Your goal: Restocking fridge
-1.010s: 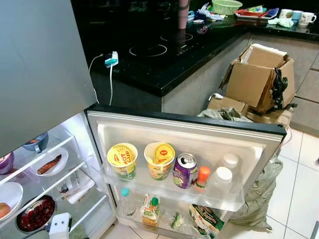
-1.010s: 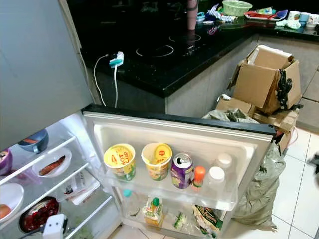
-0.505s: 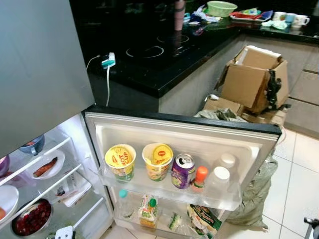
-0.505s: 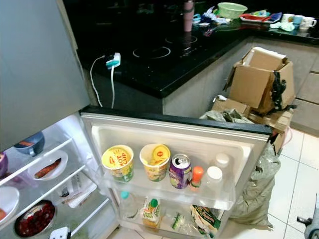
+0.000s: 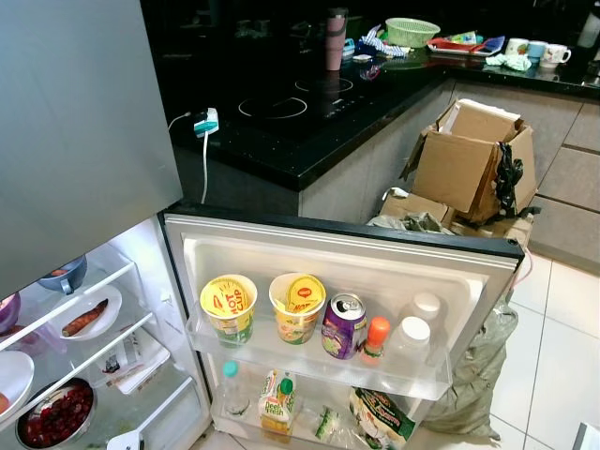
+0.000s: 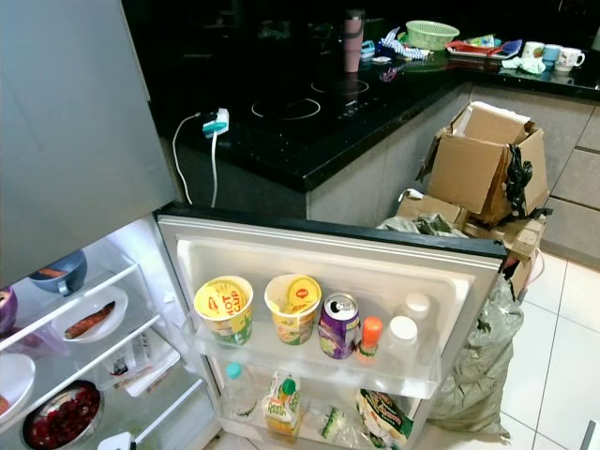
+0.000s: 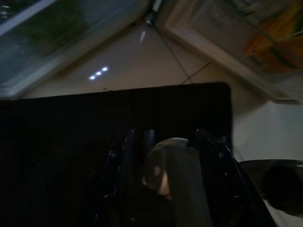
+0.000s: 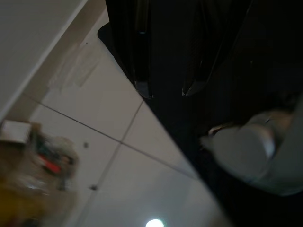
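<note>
Purple can point(image 5: 345, 325) on fridge door shelf point(image 5: 412, 377), well apart from slightly parted, empty right hand point(image 8: 165, 91).

A: What sits on the open fridge door point(image 5: 375, 258)?
B: Its upper shelf holds, left to right, two noodle cups point(image 5: 230, 306), a can point(image 5: 344, 324), a small bottle point(image 5: 376, 337) and two jars point(image 5: 412, 337).

A: And around it?
B: Fridge shelves with plates point(image 5: 86, 317) lie left; a counter point(image 5: 309, 112) stands behind; cardboard boxes point(image 5: 473, 159) sit right.
</note>
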Robot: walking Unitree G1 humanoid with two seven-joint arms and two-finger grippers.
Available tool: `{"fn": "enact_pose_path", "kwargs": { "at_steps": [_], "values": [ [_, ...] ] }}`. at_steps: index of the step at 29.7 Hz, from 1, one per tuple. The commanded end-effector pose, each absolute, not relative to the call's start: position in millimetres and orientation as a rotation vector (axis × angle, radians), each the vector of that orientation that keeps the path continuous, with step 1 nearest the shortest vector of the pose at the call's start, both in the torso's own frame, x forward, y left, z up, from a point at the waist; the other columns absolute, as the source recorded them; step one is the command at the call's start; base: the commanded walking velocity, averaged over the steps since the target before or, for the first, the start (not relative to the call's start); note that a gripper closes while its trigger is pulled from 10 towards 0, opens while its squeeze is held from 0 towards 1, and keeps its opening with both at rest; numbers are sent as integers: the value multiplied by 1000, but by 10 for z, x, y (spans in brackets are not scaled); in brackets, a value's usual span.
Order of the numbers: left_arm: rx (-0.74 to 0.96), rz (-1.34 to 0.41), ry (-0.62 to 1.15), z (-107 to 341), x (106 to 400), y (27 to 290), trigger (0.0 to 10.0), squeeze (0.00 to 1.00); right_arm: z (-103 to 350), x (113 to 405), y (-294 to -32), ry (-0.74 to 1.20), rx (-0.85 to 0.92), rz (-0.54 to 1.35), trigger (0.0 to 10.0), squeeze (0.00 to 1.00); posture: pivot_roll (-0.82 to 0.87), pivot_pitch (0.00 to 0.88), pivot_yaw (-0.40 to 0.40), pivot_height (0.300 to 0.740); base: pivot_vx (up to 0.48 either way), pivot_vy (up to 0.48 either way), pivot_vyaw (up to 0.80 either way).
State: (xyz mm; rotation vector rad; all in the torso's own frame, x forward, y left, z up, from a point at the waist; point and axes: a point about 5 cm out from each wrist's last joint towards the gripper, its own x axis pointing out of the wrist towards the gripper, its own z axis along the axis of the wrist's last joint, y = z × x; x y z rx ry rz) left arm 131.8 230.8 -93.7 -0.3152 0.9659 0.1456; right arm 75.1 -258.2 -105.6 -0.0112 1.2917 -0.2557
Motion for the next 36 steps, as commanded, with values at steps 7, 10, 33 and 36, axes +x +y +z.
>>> {"fn": "enact_pose_path", "kwargs": {
  "at_steps": [7, 10, 33, 36],
  "values": [
    [-301, 153, 969, -952, 1331, 2242, 10000, 0, -1056, 950, -2418, 1272, -128, -55, 10000, 0, -41, 0, 13, 740, 0, 0, 0],
    [-327, 141, 976, -961, 1337, 2196, 10000, 0, -1047, 999, -2402, 1264, -139, -30, 10000, 0, -41, 0, 13, 740, 0, 0, 0],
    [-301, 7, 1043, -1020, 1282, 1954, 10000, 0, -1102, 927, -2228, 1308, -199, 123, 10000, 0, -24, 0, 17, 740, 0, 0, 0],
    [-299, 5, 1042, -1018, 1294, 1948, 10000, 0, -1103, 933, -2216, 1307, -200, 129, 10000, 0, -24, 0, 14, 740, 0, 0, 0]
  ]
}}
